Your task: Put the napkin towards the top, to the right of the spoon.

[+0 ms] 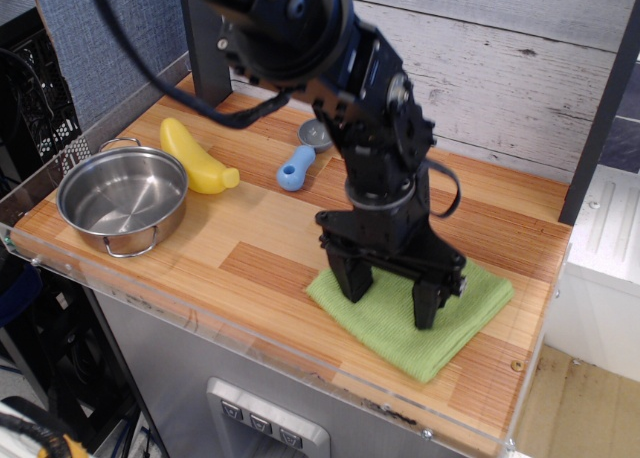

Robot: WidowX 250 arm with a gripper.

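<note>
The lime-green napkin [430, 328] lies flat at the front right of the wooden table. My gripper [389, 297] stands upright over it, open, with both black fingertips [352, 283] pressed down onto the cloth, one near its left corner and one near its middle. The spoon [300, 158], with a light-blue handle and round grey bowl, lies at the back middle of the table, behind and to the left of the arm, apart from the napkin.
A steel pot [122, 197] sits at the front left. A yellow banana-shaped toy [195, 158] lies behind it. A black post [205, 58] stands at the back left. A clear rail [250, 343] edges the table front.
</note>
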